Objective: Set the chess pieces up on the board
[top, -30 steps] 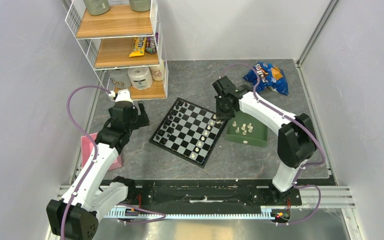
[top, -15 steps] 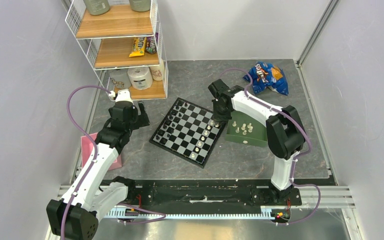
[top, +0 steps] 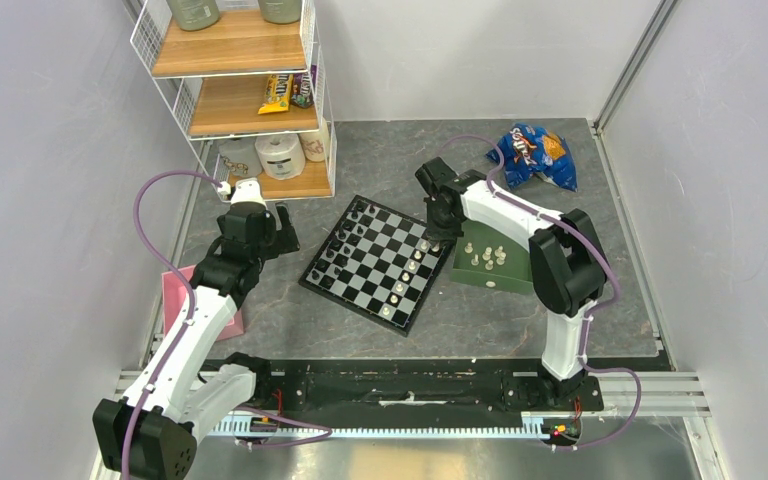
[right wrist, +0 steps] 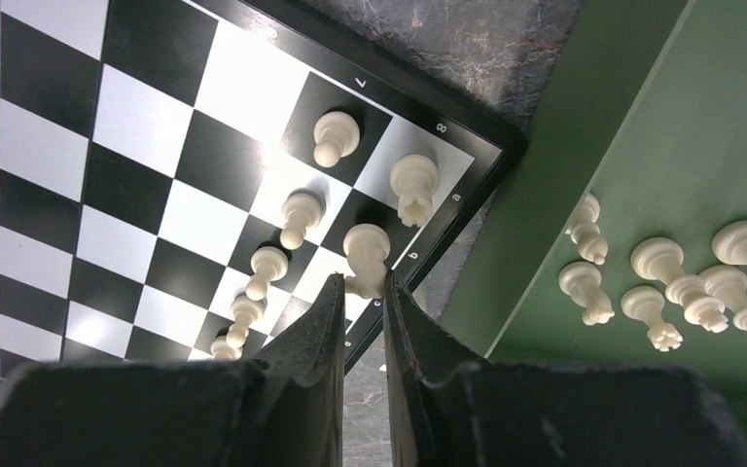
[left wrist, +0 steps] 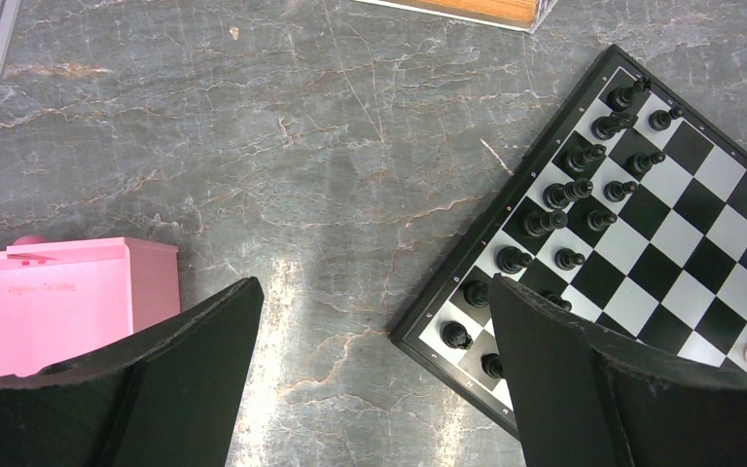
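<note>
The board (top: 370, 272) lies tilted in the middle of the table, with black figures (top: 345, 240) along its left side and cream-white chess pieces (top: 410, 265) along its right side. My right gripper (top: 434, 236) is at the board's right edge, shut on a white piece (right wrist: 367, 255) that stands low over the border squares; its jaws (right wrist: 364, 284) pinch the piece's top. Several more white pieces (right wrist: 676, 277) lie in the green tray (top: 497, 276). My left gripper (left wrist: 374, 292) is open and empty above bare table, left of the board (left wrist: 681, 233).
A wire shelf rack (top: 250, 90) with snacks and paper rolls stands at the back left. A pink box (top: 175, 300) sits at the left edge and shows in the left wrist view (left wrist: 58, 302). A blue snack bag (top: 532, 152) lies at the back right.
My right gripper has moved lower at the board's right edge. The left arm has not moved.
</note>
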Controlling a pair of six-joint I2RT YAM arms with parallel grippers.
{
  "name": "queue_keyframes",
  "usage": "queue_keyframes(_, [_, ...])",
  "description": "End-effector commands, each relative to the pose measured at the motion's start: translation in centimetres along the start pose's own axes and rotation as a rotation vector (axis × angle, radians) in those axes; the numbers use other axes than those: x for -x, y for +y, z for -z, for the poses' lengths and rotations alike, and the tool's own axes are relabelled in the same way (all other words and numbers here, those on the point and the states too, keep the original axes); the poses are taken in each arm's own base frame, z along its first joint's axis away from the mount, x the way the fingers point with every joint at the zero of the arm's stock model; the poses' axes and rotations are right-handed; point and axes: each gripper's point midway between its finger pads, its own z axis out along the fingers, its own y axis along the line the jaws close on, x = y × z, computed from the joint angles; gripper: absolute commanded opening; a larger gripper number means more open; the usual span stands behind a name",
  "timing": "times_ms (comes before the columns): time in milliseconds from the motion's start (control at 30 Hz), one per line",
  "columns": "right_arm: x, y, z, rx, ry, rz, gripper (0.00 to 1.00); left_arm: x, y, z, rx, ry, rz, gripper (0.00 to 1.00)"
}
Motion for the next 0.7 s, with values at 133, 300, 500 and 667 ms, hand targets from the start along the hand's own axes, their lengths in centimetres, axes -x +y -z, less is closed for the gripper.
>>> queue_keyframes(133, [1.2,0.4,-0.5,-0.003,-0.017,0.008,0.06,1.1,-0.2,0.2,-0.014,-0.029,-0.001,0.94])
queue_keyframes(300, [1.1,0.3,-0.7,-0.01,-0.01,0.011,0.1,1.1,-0.2,0.3,-0.011,-0.032,0.0,0.94])
queue_keyframes(500, [1.4,0.4,-0.2,-0.002,-0.022,0.023,0.3,1.1,-0.1,0.3,-0.01,-0.034,0.0,0.94])
queue_keyframes(667, [1.7,0.6,0.5,0.011,-0.033,0.024,0.42,1.1,-0.1,0.3,-0.011,-0.033,-0.002,0.94])
